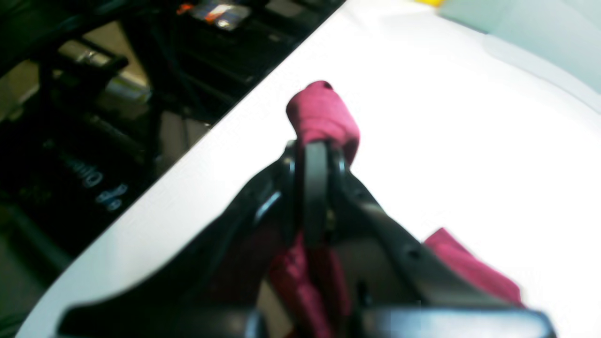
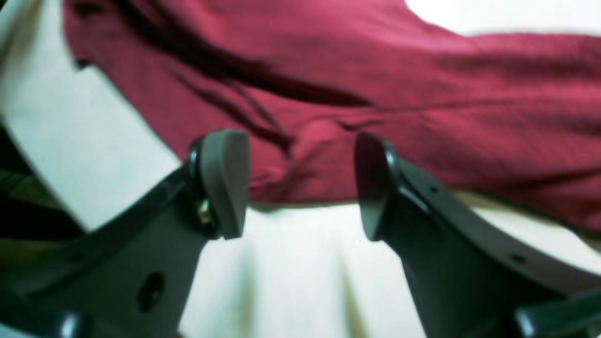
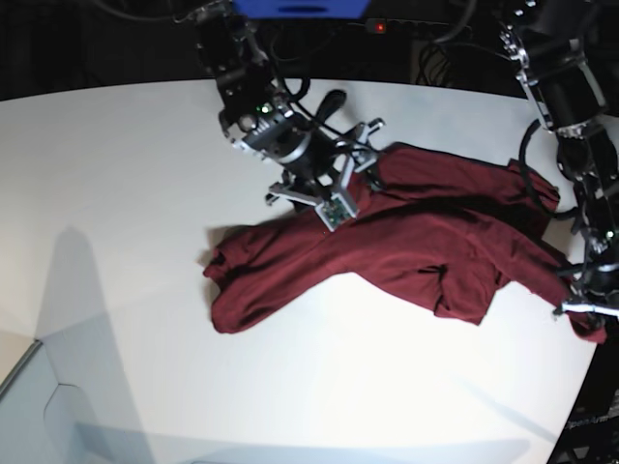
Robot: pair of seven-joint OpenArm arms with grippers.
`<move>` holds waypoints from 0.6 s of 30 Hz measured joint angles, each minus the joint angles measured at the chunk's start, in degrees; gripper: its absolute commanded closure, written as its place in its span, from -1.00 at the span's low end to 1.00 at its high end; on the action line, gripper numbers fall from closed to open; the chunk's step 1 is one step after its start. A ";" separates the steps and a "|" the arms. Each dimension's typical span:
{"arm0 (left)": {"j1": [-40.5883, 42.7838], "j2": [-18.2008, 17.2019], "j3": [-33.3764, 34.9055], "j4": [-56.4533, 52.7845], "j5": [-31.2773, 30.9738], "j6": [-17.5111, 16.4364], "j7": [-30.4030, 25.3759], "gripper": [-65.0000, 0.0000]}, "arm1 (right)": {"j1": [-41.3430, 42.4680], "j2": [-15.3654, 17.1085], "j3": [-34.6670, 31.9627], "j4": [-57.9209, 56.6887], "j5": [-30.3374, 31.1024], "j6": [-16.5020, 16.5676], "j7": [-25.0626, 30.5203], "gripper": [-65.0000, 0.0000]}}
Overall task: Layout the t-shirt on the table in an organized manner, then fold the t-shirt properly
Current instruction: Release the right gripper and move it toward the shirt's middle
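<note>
Almost nothing here can be read. In the left wrist view, pale lettering point(image 1: 96, 185) stands on a dark surface below the table's edge, at the left of the picture. It appears upside down and blurred; a few rounded letters can be made out, but no word is certain. Farther off in the same view, at the top, a small label point(image 1: 220, 11) with orange and white patches sits on dark equipment, its print too smeared to make out. The base view and the right wrist view show no writing, numbers or signs.
</note>
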 measured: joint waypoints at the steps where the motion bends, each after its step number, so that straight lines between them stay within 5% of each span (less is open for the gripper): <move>1: -0.57 -0.02 0.81 0.00 0.17 -0.02 0.00 1.00 | -0.20 0.13 -1.20 0.00 0.00 0.00 -0.31 -0.10; 8: -1.49 1.07 1.66 -0.28 0.04 -0.02 0.17 1.00 | -0.02 0.07 -5.97 -3.96 -0.20 0.02 -0.09 -0.10; 18: -5.27 2.54 1.62 0.22 0.07 0.00 -0.04 1.00 | 4.74 -1.03 -8.28 -16.22 0.09 0.04 13.16 -0.10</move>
